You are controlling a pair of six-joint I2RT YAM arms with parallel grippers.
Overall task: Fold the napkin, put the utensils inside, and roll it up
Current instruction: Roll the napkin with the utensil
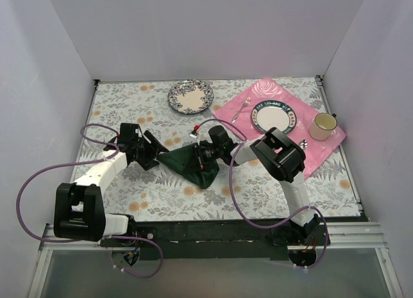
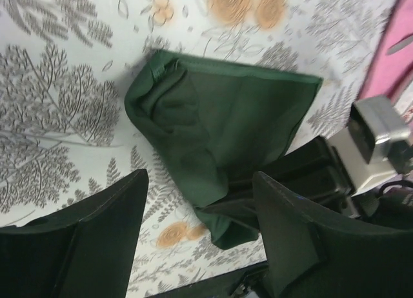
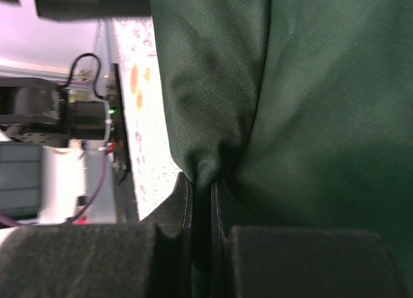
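The right fingers [image 3: 171,211] press together on a gathered fold of the dark green napkin [image 1: 190,164], pinching the cloth. The left fingers [image 2: 97,233] stand spread at its left end, gripping nothing. The napkin lies bunched on the floral-patterned bench [image 1: 148,195] between the two arms, left of the pink placemat [image 1: 326,146].
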